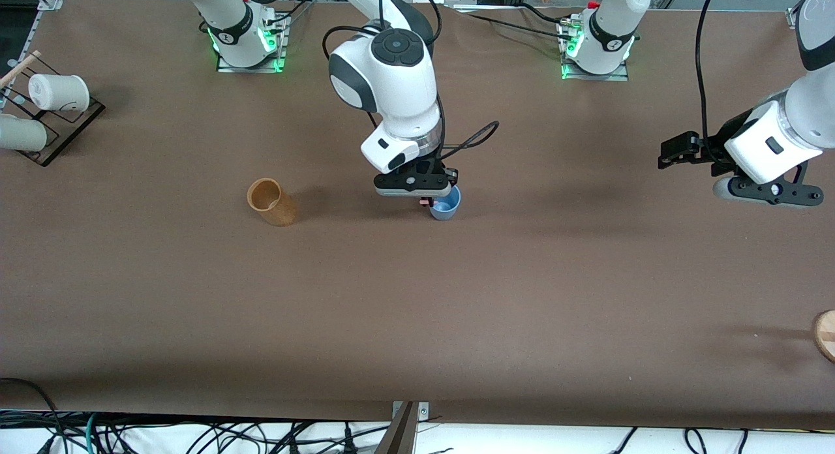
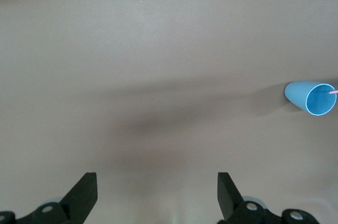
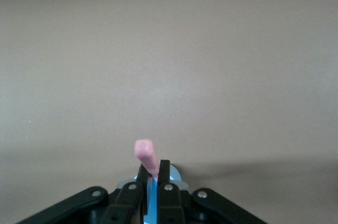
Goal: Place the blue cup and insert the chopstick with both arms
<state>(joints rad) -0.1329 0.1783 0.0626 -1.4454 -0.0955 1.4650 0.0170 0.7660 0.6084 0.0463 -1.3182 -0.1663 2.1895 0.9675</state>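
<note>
The blue cup (image 1: 446, 210) stands upright near the middle of the table. My right gripper (image 1: 425, 201) is right over it, shut on the chopstick (image 3: 146, 155), which it holds upright with the pinkish tip up. The cup's blue (image 3: 155, 203) shows between and under the right gripper (image 3: 153, 170) in the right wrist view. In the left wrist view the cup (image 2: 310, 98) shows far off, with a thin pink bit of the chopstick (image 2: 333, 91) at its mouth. My left gripper (image 1: 770, 194) hangs open and empty over bare table at the left arm's end; it also shows in the left wrist view (image 2: 157, 192).
A tan wooden cup (image 1: 271, 202) stands beside the blue cup, toward the right arm's end. White cups (image 1: 59, 92) lie on a black rack (image 1: 72, 124) at that end. A wooden disc (image 1: 826, 335) sits at the table's edge at the left arm's end.
</note>
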